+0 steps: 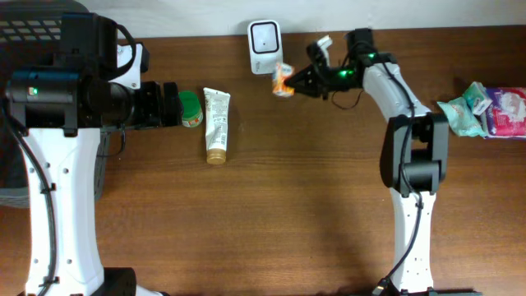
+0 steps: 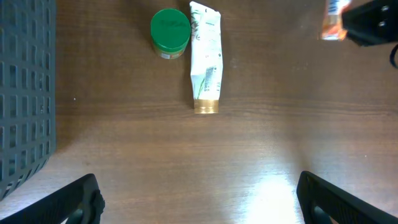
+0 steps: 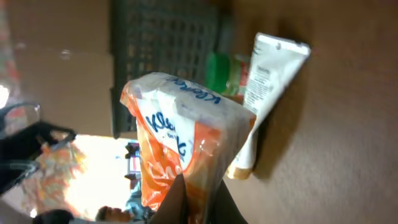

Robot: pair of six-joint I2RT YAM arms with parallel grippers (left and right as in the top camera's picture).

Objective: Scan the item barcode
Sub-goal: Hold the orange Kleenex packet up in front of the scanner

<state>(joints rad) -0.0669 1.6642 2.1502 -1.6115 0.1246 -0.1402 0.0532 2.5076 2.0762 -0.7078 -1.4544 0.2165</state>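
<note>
Overhead, above the brown table [image 1: 271, 205], the left gripper [image 1: 174, 105] hangs with jaws wide apart, empty. The right gripper [image 1: 302, 82], near the white scanner [image 1: 264, 37], is clamped on the orange tissue pack [image 1: 283, 80], whose long axis runs roughly toward that scanner.

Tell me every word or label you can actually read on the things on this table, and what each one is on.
"Kleenex": blue script on the orange tissue packet, seen tilted in the right wrist view.
On the white tube: print too small to read.
On the green-lidded jar: label too blurred to read.
On the scanner and the packs at the table's far edge: nothing legible.
</note>
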